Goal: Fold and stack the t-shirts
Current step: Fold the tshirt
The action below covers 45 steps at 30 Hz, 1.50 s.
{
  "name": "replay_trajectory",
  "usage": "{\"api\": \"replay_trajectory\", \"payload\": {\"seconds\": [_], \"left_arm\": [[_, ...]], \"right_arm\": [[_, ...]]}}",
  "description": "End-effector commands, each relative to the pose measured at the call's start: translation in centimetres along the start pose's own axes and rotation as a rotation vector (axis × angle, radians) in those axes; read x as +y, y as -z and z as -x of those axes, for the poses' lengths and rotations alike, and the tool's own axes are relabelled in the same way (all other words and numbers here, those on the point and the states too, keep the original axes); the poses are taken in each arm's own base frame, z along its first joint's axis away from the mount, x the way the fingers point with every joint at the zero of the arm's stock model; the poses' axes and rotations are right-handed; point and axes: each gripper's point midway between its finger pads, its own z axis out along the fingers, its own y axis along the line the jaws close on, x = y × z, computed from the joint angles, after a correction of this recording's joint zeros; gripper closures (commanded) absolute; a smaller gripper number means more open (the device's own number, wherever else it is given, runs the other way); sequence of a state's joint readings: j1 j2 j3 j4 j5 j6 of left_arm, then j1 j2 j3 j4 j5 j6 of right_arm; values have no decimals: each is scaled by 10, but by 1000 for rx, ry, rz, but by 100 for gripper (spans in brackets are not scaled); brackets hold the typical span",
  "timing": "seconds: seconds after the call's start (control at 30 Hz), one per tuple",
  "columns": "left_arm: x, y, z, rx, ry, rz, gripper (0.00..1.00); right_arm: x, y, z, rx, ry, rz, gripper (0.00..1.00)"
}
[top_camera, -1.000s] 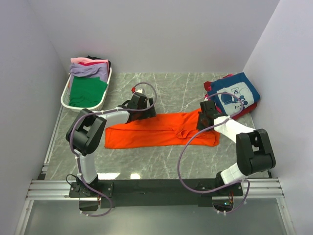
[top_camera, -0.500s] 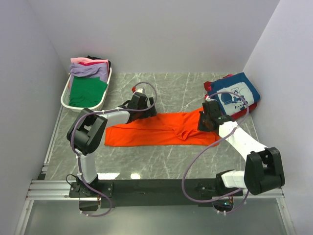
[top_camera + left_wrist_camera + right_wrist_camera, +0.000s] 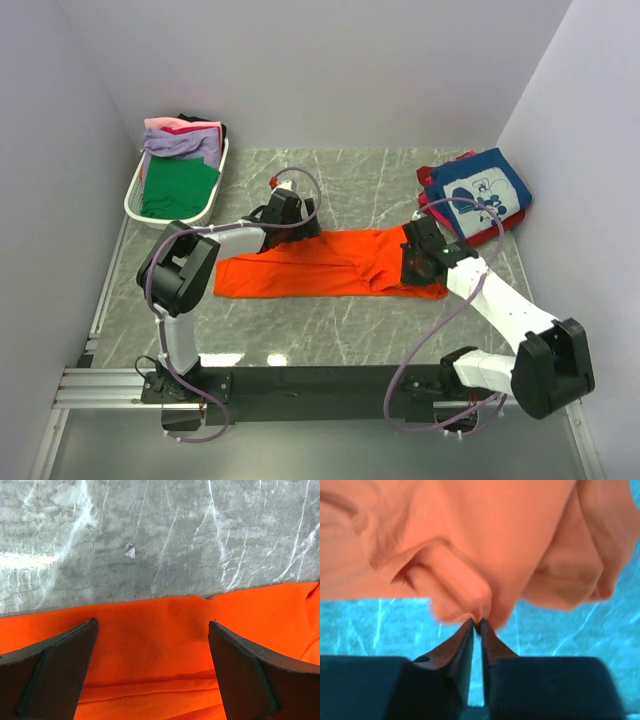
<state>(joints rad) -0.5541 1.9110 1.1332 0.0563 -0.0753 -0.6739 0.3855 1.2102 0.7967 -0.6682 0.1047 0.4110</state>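
Grey marble table [image 3: 350,330], white walls [image 3: 330,70] around orange t-shirt [image 3: 310,270]; left gripper [image 3: 152,625] splayed over its far edge, right gripper [image 3: 476,622] pinching its fold.

At least eight t-shirts can be counted on the one desk [image 3: 350,185]. One orange t-shirt [image 3: 320,265] lies alone at its middle. Two are piled at the far right corner: a navy blue t-shirt [image 3: 480,190] over a red t-shirt [image 3: 427,177]. Five show at the far left corner: a green t-shirt [image 3: 180,188], a lavender t-shirt [image 3: 180,145], a pink t-shirt [image 3: 165,125], a red t-shirt and a black t-shirt [image 3: 208,126]; any beneath are hidden. One white basket [image 3: 133,192] holds those five. Two arms stand at the near edge, the left arm [image 3: 185,270] and the right arm [image 3: 500,300]. Each has two fingers, the left fingers [image 3: 55,670] and the right fingers [image 3: 457,650], four in all.
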Motion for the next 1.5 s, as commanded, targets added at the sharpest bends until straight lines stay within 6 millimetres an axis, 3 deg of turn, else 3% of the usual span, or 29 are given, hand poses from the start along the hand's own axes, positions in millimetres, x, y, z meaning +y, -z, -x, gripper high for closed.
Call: {"api": "replay_trajectory", "payload": {"seconds": [0.0, 0.17, 0.37, 0.5, 0.53, 0.77, 0.8, 0.9, 1.23, 1.47], "left_arm": [[15, -5, -25, 67, 1, 35, 1], [16, -4, -21, 57, -4, 43, 1], [13, 0, -16, 45, -3, 38, 1], [15, 1, -18, 49, -7, 45, 1], [17, 1, -20, 53, -7, 48, 1], [19, 4, -22, 56, -8, 50, 1], [19, 4, -22, 55, -8, 51, 1], [21, 4, -24, 61, -10, 56, 1], [24, 4, -29, 76, -11, 66, 1], [26, 2, -30, 77, -13, 72, 1]], "right_arm": [[-1, 20, -9, 7, -13, -13, 80], [-5, 33, -5, -19, -22, -38, 63], [-3, 28, 41, -174, -59, -60, 50], [-12, 1, 75, -198, -93, -93, 50], [-16, -2, 91, -224, -114, -91, 50], [-35, -50, 128, -188, -164, -130, 51], [-38, -63, 127, -162, -165, -141, 51], [-49, -75, 137, -149, -184, -171, 52], [-77, -79, 152, -161, -210, -206, 53], [-73, -100, 149, -132, -189, -172, 52]]}}
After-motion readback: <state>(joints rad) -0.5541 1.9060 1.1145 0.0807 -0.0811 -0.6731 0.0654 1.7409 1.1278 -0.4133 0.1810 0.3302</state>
